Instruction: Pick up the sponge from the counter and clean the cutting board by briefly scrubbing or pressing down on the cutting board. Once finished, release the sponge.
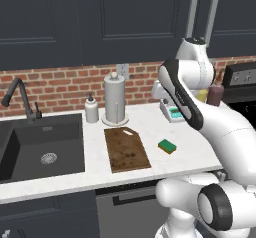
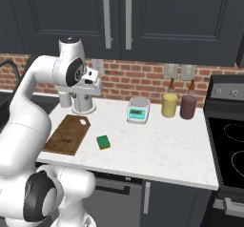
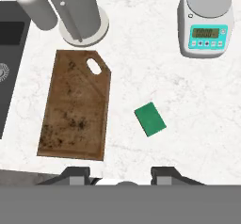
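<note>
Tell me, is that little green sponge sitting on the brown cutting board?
No, the sponge lies on the bare white counter, apart from the cutting board and to its side.

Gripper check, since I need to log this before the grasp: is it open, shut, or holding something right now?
Gripper: open, holding nothing; its fingers stand apart high above the counter, and the sponge lies free beside the cutting board.

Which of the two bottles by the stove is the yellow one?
The yellow bottle is the one nearer the kitchen scale. The other, the dark red bottle, stands on its far side, next to the stove.
</note>
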